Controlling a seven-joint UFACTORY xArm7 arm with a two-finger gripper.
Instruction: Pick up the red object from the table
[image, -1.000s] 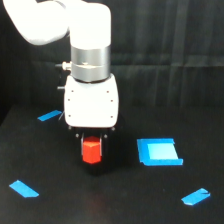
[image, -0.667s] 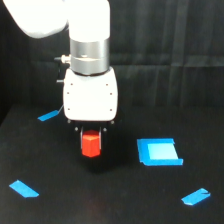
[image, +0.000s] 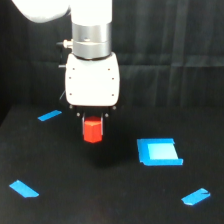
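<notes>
While gripped, red object hangs clear of table.
Gripper fingers closed on its sides, block upright below white housing; blue square lies toward exterior view's right, well apart.

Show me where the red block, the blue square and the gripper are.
red block (image: 93, 131), exterior view, its front face.
blue square (image: 158, 151), exterior view, its middle.
gripper (image: 93, 120), exterior view, between the fingertips, above the block.

We see a dim, soft-focus scene with a dark backdrop. Light falls from above on the white arm (slightly overexposed), and the black table swallows shadows.
</notes>
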